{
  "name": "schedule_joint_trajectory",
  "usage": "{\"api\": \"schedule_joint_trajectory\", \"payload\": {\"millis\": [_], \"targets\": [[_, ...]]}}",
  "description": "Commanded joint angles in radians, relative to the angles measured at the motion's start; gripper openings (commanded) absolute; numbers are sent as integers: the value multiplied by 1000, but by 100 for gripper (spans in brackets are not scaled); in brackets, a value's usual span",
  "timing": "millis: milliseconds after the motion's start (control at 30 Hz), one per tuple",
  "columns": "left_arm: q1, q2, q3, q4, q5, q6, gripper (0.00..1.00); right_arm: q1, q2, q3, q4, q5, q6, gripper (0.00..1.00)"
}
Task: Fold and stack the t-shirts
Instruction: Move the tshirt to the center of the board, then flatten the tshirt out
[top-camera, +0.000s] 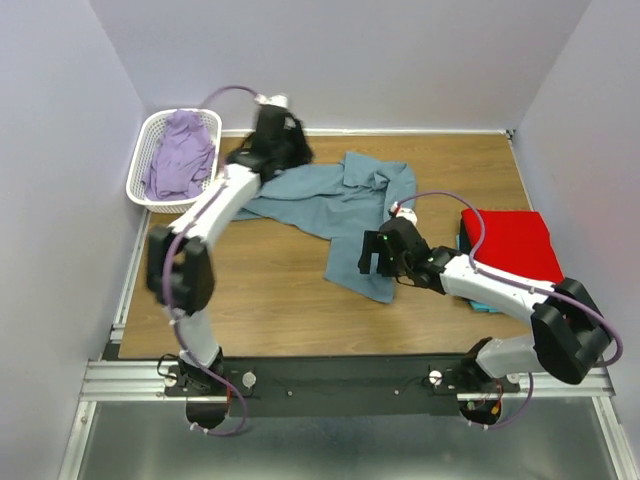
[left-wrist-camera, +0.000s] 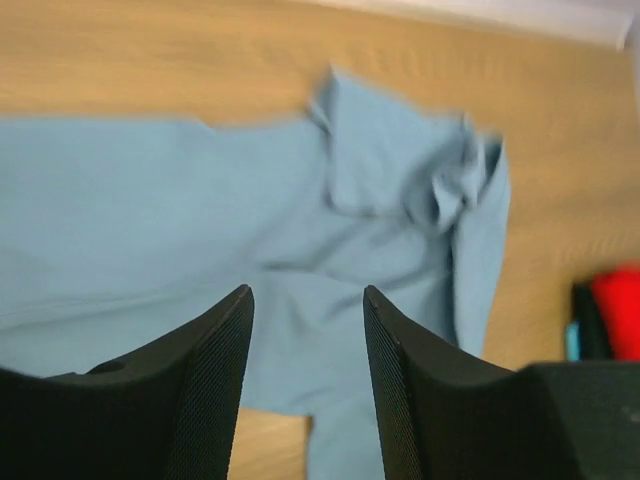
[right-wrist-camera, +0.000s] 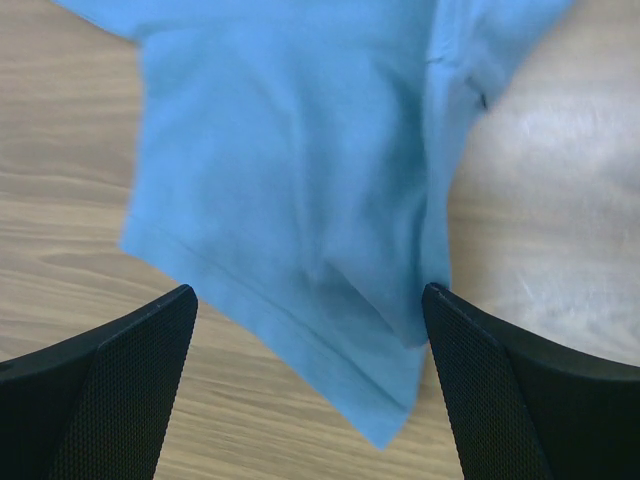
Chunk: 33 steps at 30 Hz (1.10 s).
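No text, label, brand, number or sign can be read in any of the three views. The blue-grey t-shirt in the middle of the overhead frame shows only plain cloth. In the left wrist view it is too blurred to tell whether it carries any small mark.

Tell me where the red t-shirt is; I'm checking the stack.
Top view: the folded red t-shirt lies at the table's right side atop a turquoise t-shirt, right of the blue-grey t-shirt.
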<state>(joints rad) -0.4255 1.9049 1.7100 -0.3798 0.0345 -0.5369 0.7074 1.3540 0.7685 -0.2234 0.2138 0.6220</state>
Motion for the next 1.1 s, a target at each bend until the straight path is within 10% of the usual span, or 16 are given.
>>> {"api": "schedule_joint_trajectory", "payload": {"millis": [0, 367, 667, 1067], "targets": [[109, -263, -280, 162, -90, -64, 55, 18, 0, -80, -5, 123, 122, 100], [211, -463, -662, 260, -33, -97, 53, 18, 131, -87, 15, 141, 225, 96], [214, -504, -756, 279, 8, -103, 59, -100, -62, -63, -79, 157, 153, 1], [217, -561, -906, 202, -185, -302, 59, -312, -280, 8, -283, 127, 51, 0]]}}
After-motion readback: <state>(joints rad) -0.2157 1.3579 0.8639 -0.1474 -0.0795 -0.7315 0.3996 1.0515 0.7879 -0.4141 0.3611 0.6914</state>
